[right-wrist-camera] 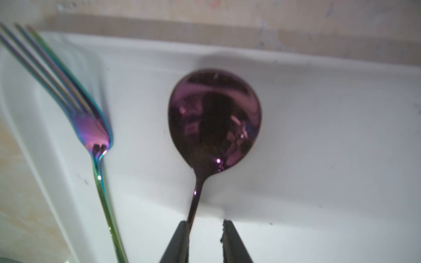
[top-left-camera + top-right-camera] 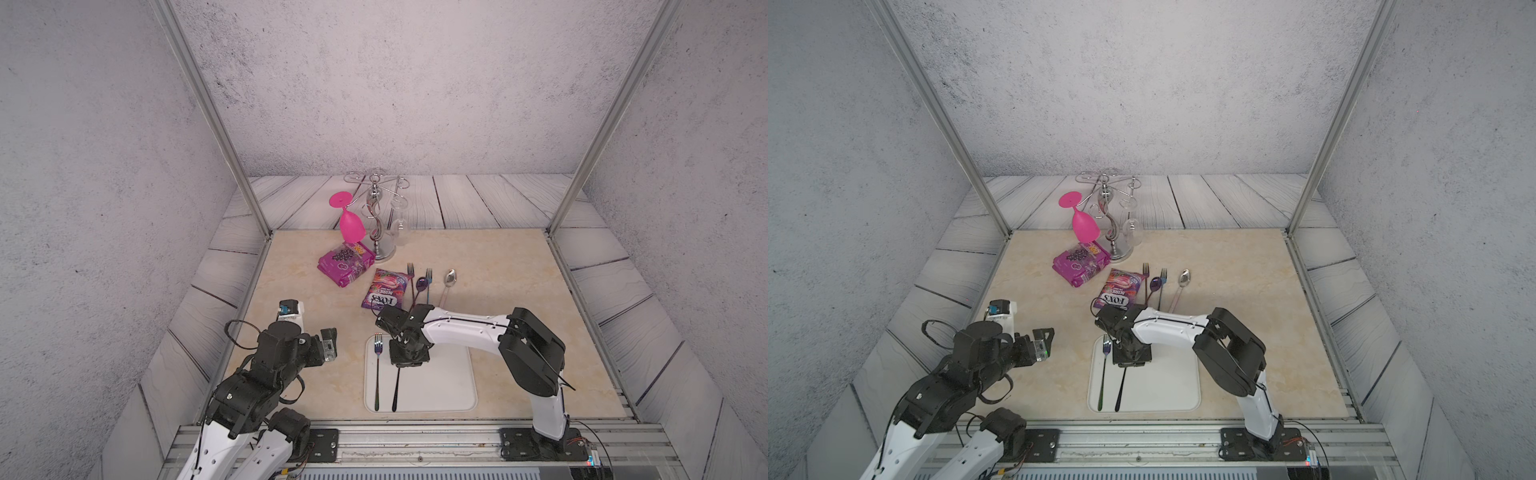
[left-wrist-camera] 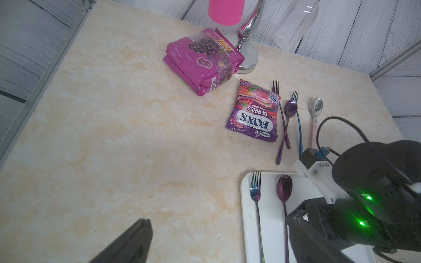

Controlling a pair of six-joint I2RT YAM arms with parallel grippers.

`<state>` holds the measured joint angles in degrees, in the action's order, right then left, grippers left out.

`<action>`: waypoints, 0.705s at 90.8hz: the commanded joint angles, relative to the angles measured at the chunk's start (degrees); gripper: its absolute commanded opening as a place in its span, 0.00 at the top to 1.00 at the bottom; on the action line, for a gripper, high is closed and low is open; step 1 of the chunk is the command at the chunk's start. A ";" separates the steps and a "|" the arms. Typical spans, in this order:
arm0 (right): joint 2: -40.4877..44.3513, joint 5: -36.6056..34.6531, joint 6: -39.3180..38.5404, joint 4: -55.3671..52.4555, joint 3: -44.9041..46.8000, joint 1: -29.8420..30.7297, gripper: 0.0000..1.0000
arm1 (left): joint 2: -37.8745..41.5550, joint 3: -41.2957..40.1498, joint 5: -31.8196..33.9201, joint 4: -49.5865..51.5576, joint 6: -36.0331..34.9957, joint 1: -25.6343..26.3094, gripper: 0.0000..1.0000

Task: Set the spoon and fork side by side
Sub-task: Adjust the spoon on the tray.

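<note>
Lying beyond spoon (image 3: pixel 284 187) and fork (image 3: pixel 255 190): candy bag (image 3: pixel 252 113), spare cutlery (image 3: pixel 291 108)

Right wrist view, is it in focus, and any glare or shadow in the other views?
Right wrist view: soft throughout, the fork tines smeared most, the spoon bowl mirroring dark shapes and casting a shadow on the tray. Left wrist view: crisp print on the Fox's bag, green lamps flaring on the right arm. Both top views: even, soft light.

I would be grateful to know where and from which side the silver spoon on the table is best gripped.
Probably mid-handle, from straight above, pinching across its width: the silver spoon lies flat, its handle slim, its bowl wide and rounded.
</note>
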<state>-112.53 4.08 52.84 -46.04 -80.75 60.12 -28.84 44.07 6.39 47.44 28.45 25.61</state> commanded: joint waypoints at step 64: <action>-4.72 0.59 -1.90 0.61 -2.90 -0.21 0.74 | -0.54 -0.06 0.03 -0.35 -0.59 -0.23 0.00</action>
<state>-115.94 4.58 50.13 -45.34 -82.87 60.60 -29.63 44.07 6.35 47.44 28.45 25.61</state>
